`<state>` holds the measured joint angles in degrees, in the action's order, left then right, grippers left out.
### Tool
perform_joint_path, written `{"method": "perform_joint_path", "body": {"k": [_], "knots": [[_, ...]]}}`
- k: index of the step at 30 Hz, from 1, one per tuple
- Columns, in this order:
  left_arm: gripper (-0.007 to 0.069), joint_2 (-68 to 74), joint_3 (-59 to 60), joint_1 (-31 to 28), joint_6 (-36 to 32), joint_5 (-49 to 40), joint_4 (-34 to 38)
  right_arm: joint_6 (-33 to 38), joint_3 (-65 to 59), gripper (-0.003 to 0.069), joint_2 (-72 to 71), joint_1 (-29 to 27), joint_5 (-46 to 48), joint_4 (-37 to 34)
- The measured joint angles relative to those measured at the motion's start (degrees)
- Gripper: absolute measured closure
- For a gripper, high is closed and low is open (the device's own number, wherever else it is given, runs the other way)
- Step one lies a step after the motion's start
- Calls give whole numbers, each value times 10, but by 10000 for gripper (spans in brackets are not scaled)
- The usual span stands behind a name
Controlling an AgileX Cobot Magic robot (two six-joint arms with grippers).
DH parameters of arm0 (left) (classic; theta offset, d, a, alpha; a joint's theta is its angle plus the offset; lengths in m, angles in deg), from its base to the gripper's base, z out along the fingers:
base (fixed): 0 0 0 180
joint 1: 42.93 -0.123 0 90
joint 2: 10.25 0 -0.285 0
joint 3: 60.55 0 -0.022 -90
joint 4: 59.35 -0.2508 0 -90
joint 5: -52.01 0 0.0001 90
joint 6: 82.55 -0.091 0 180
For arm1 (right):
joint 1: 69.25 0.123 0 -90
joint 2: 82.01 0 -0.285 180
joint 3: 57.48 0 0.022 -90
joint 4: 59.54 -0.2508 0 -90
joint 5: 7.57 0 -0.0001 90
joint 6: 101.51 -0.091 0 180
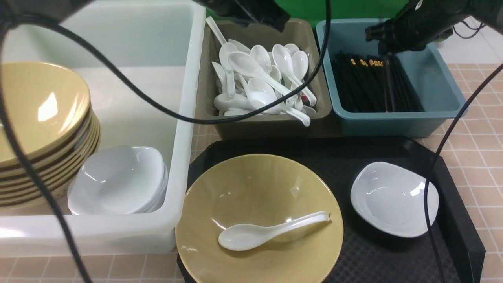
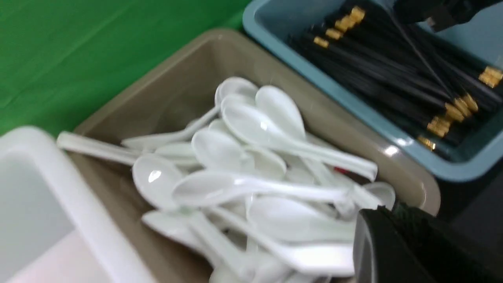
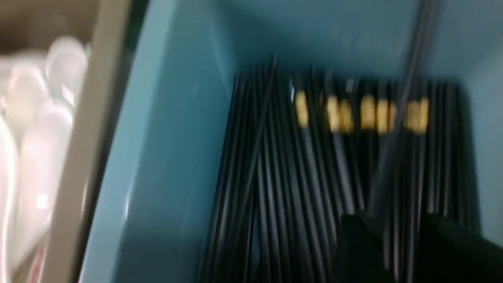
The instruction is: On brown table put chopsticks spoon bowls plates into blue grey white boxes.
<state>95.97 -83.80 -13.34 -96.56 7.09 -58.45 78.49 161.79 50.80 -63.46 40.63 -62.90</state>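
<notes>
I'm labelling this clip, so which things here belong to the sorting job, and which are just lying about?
Job: loose bowl, spoon in it, loose plate; stacked bowls, stacked plates, binned spoons, chopsticks; white box, grey box, blue box; table.
Lying about: tray, cables, green backdrop.

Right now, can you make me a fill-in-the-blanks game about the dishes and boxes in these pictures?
The black gold-banded chopsticks lie in the ____ plastic tub. The lone glossy white soup spoon rests in a wide mustard-yellow bowl on the ____ textured tray. The small white rounded-square dishes are stacked inside a large translucent tub coloured ____.
Missing words: teal-blue; black; white.
</notes>
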Motion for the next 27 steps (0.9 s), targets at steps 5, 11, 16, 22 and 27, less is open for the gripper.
{"method": "perform_joint_path", "body": {"k": [5, 11, 16, 22, 27], "knots": [[622, -75, 89, -30, 2, -24, -9, 114, 69, 153, -23, 15, 169, -19], [622, -199, 278, -100, 3, -29, 22, 208, 57, 116, -103, 81, 225, -37], [622, -303, 421, -133, -7, -29, 49, 293, -46, 115, -186, 170, 227, -44], [622, -388, 525, -133, -73, -23, 70, 425, -210, 115, -223, 294, 230, -47], [622, -401, 534, -133, -116, 10, 118, 508, -275, 115, -197, 344, 228, -47]]}}
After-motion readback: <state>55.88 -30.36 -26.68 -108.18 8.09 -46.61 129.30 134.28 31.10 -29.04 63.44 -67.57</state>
